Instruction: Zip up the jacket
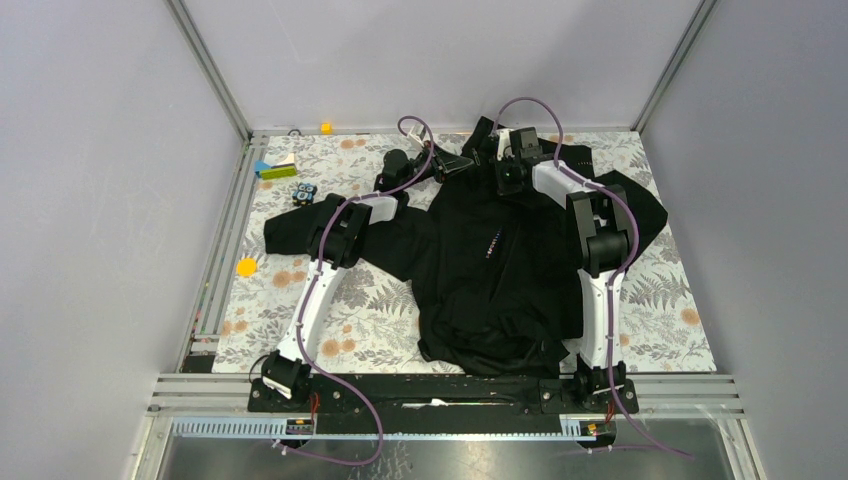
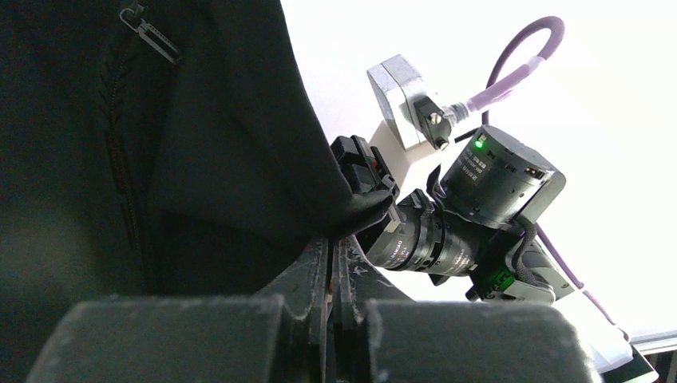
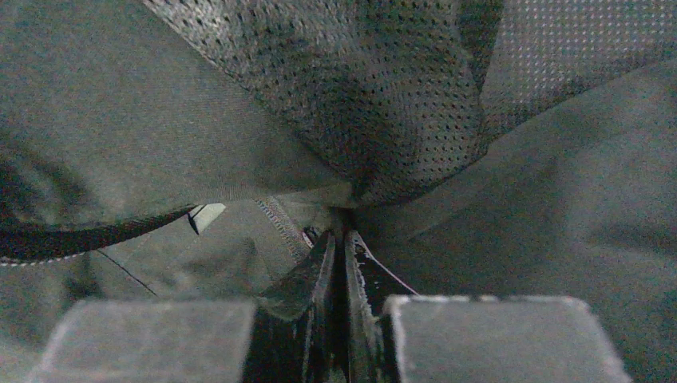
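Note:
The black jacket (image 1: 500, 270) lies spread on the floral table cover, collar at the far end, with tiny coloured marks at mid-chest (image 1: 492, 243). My left gripper (image 1: 464, 163) is at the collar, and in the left wrist view it (image 2: 333, 243) is shut on a fold of the jacket's black fabric (image 2: 239, 159). My right gripper (image 1: 487, 150) is right beside it. In the right wrist view it (image 3: 339, 235) is shut on jacket fabric just below the mesh lining (image 3: 383, 104). The right gripper also shows in the left wrist view (image 2: 369, 177), its fingertips hidden behind the fabric. A pocket zip pull (image 2: 148, 32) hangs at the upper left.
A yellow cube (image 1: 326, 127), green and blue blocks (image 1: 272, 168), a small black-and-blue object (image 1: 305, 192) and a yellow disc (image 1: 246, 267) lie on the left of the floral table cover (image 1: 660, 300). Metal frame rails and grey walls enclose the table.

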